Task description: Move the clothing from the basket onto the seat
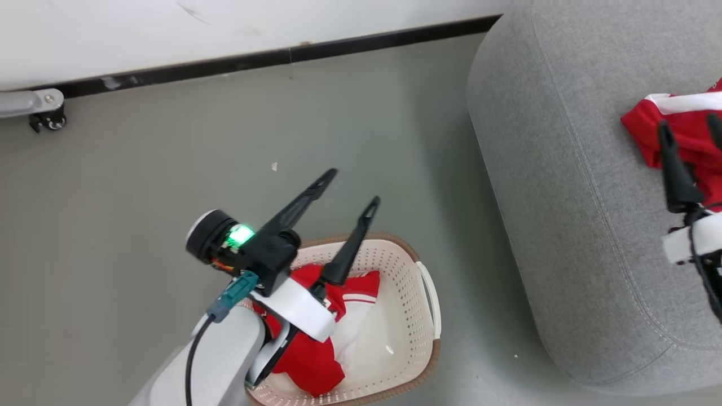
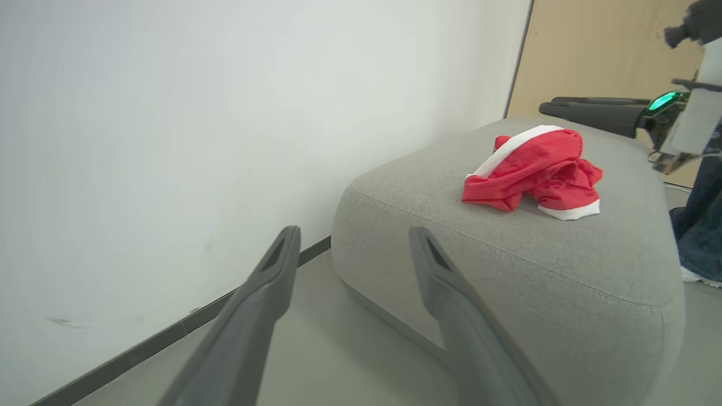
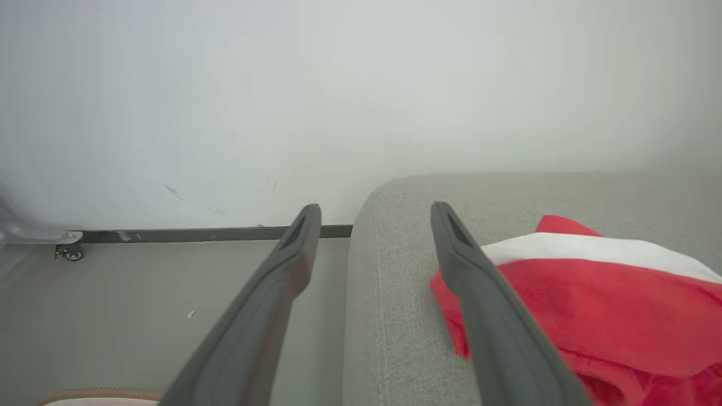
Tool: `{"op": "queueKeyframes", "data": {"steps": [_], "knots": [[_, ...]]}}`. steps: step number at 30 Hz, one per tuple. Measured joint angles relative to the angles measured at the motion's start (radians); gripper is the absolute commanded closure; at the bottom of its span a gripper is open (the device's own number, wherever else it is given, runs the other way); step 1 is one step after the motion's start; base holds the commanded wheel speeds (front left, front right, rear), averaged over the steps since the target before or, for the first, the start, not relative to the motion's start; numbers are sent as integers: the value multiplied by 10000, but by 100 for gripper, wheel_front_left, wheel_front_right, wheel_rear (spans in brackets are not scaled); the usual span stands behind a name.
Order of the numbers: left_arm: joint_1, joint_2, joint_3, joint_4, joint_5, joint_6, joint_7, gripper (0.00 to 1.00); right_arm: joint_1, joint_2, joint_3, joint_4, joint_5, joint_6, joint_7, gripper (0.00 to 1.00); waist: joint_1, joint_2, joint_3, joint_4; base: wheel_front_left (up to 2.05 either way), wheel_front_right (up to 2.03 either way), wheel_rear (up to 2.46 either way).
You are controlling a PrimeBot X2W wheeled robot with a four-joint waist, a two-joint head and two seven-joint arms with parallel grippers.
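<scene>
A grey floor [image 1: 169, 225] is running up to a white wall [image 1: 169, 34], and a black strip [image 1: 282, 56] is lying along the bottom of that wall. A small wheel [image 1: 51, 119] is sitting by the strip at the far left. The seat [image 1: 564, 197], big, grey and soft, is standing on the right with its round end pointing at the wall. The basket [image 1: 406, 265] is sitting on the floor just beside the seat, near the bottom of the head view. Some red clothes [image 1: 310, 361] with white stripes are lying inside the basket, bunched to its left side, and the white bottom is showing on its right side. The left gripper [image 1: 354, 185] is hanging over the basket with its two fingers spread wide apart and pointing toward the wall, holding nothing. A green light [image 1: 241, 234] is glowing on its wrist. A red heap [image 2: 533, 169] with white trim is lying on top of the seat. The right gripper [image 1: 688, 122] is hanging over the seat right next to that heap, fingers wide apart, gripping nothing. A person's leg [image 2: 699, 225] in blue jeans is standing beyond the seat.
</scene>
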Motion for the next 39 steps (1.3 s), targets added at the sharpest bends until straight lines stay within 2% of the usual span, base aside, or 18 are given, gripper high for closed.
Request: {"op": "queueKeyframes", "data": {"steps": [17, 28, 31, 39], "knots": [[1523, 238, 1856, 575, -660, 1202, -186, 0, -266, 1085, 1229, 50, -932, 0, 0, 0, 0, 0, -1264, 794, 0, 0, 0], [2592, 395, 3043, 278, -731, 1904, -188, 0, 480, 1737, 1020, 125, -1664, 0, 2, 0, 0, 0, -2099, 1290, 0, 0, 0], [2936, 493, 3198, 217, -416, 2073, -188, 0, 815, 1942, 848, 100, -1785, 0, 2, 0, 0, 0, -2314, 1398, 0, 0, 0], [3640, 504, 3377, 6, -157, 2247, -188, 0, 1930, 2614, 585, -27, -2031, 0, 2, 0, 0, 0, -2837, 1606, 0, 0, 0]]}}
